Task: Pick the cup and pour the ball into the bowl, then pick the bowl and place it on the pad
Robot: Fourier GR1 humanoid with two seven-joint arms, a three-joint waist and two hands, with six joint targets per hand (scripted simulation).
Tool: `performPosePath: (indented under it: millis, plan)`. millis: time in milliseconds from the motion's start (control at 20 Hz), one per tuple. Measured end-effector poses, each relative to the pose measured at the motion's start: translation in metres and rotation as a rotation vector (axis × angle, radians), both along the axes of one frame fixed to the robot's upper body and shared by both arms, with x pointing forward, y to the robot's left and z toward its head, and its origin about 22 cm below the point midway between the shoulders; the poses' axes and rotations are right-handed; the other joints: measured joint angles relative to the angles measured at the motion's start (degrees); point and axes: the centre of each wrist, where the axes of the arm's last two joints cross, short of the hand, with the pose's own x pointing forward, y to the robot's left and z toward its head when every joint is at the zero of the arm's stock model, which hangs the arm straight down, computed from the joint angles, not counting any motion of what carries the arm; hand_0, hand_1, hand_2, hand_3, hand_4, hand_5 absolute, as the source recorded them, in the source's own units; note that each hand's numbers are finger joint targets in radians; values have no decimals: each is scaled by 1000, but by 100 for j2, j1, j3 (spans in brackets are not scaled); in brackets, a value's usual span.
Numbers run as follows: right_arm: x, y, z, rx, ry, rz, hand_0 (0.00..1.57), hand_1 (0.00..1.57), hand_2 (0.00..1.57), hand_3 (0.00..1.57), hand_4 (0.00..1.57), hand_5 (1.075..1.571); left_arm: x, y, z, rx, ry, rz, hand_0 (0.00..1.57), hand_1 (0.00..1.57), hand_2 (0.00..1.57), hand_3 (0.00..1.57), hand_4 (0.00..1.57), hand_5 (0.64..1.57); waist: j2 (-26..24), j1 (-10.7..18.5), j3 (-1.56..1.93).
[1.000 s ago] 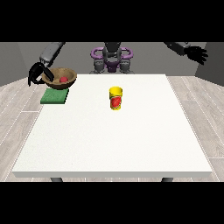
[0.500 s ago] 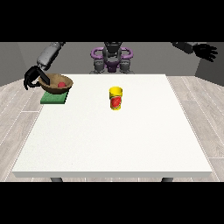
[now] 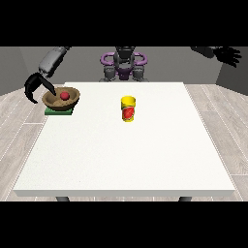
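A brown bowl [image 3: 61, 99] with a red ball [image 3: 64, 95] inside rests on a green pad [image 3: 59, 111] at the table's far left. A yellow cup [image 3: 128, 109] with a red mark stands upright near the table's middle. The hand at the view's left [image 3: 38, 85] hangs just left of the bowl, one curved finger reaching over the bowl's left rim. The hand at the view's right [image 3: 226, 54] is raised high off the table's right side, its fingers straight.
The white table [image 3: 126, 155] stretches wide towards the camera. The robot's torso [image 3: 124, 64] stands behind the far edge. Wooden floor surrounds the table.
The hand at the view's left has come down with the bowl. The bowl is now on the pad. The hand at the view's right has moved further right.
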Motion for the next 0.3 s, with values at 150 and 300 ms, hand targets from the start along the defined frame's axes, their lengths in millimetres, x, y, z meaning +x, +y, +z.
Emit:
performPosePath:
  millis: [150,300]
  plan:
    - [-1,-3,-1,1,50,1,0,0,0,0,0,1356,16,-42,-11,-5,46,-62,0,0,0,0,902,1559,-394,28,6]
    - [10,7,8,13,85,53,0,0,0,0,476,1434,21,-68,-32,-19,147,-82,0,0,0,0,902,1559,-1014,-51,-1]
